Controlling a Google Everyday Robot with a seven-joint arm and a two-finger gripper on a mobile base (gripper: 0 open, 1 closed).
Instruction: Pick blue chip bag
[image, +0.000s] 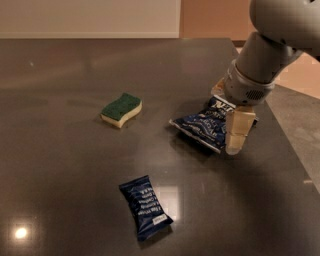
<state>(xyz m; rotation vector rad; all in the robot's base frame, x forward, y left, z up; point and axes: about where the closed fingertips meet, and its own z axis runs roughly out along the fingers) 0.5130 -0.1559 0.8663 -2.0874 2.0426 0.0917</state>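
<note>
The blue chip bag (201, 125) lies flat on the dark table (75, 165), right of centre. It is wide, crinkly and glossy blue with white lettering. My gripper (226, 121) hangs from the arm at the upper right and is down at the bag's right end. It is open, with one pale finger (238, 131) in front of the bag's near right edge and the other finger (218, 89) behind it. The bag's right part is hidden by the wrist. The bag rests on the table.
A smaller dark navy packet (145, 207) with a white label lies nearer the front, left of the bag. A green and yellow sponge (121, 109) lies to the left. The table's right edge (295, 165) runs close to the gripper.
</note>
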